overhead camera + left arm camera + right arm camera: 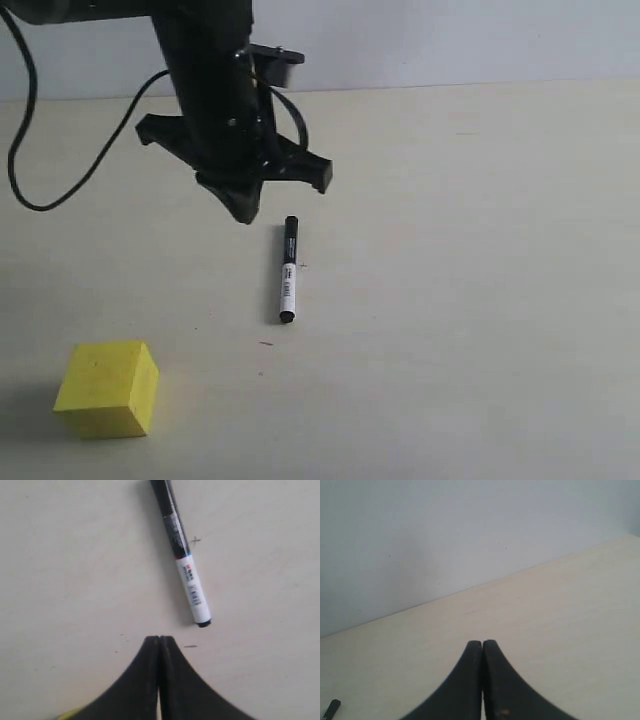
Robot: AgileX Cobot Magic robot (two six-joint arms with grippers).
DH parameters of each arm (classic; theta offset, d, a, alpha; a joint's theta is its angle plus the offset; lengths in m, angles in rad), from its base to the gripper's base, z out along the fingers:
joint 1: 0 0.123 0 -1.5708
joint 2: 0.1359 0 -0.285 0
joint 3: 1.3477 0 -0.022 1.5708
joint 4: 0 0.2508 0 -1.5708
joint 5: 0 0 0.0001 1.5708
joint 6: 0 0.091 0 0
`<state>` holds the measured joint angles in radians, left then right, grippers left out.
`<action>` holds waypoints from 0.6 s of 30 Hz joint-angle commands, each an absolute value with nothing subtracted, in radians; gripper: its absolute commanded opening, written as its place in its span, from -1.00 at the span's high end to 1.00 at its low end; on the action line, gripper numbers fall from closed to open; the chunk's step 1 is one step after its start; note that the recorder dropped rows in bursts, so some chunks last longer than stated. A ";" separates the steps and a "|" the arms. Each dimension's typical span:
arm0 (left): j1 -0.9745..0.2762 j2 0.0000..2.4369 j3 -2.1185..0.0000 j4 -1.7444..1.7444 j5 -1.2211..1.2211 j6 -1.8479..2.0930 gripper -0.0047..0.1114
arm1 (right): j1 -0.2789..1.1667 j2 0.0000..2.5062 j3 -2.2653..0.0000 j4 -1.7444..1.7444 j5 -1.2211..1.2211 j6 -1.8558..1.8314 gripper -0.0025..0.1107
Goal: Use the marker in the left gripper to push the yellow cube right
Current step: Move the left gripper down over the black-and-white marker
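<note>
The marker (pixel 288 269) lies loose on the table near the middle, black cap toward the back, white barrel toward the front; the left wrist view shows the marker (pixel 181 555) beyond the fingertips. My left gripper (pixel 243 212) hangs above the table just left of the cap, shut with nothing between its fingers (pixel 159 641). The yellow cube (pixel 108 388) rests at the front left, well apart from both; a sliver of its yellow (pixel 67 714) shows behind the left fingers. My right gripper (pixel 482 644) is shut and empty, out of the exterior view.
A black cable (pixel 70 180) loops from the left arm over the back left of the pale table (pixel 460 300). The wall (pixel 450 40) rises behind the table's far edge. The marker's end (pixel 331 709) peeks into the right wrist view.
</note>
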<state>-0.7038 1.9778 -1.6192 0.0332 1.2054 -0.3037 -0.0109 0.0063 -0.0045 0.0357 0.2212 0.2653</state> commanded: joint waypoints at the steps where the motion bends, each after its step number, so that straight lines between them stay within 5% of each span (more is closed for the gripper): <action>1: -0.725 2.026 -1.652 -0.012 1.189 -0.351 0.82 | -0.017 0.000 0.000 0.035 0.209 0.266 0.96; 10: -0.721 2.115 -1.654 -0.028 1.129 -0.478 0.16 | -0.017 0.000 0.000 0.035 0.209 0.266 0.96; 18: -0.721 2.171 -1.654 -0.028 1.093 -0.533 0.11 | -0.017 0.000 0.000 0.035 0.209 0.266 0.96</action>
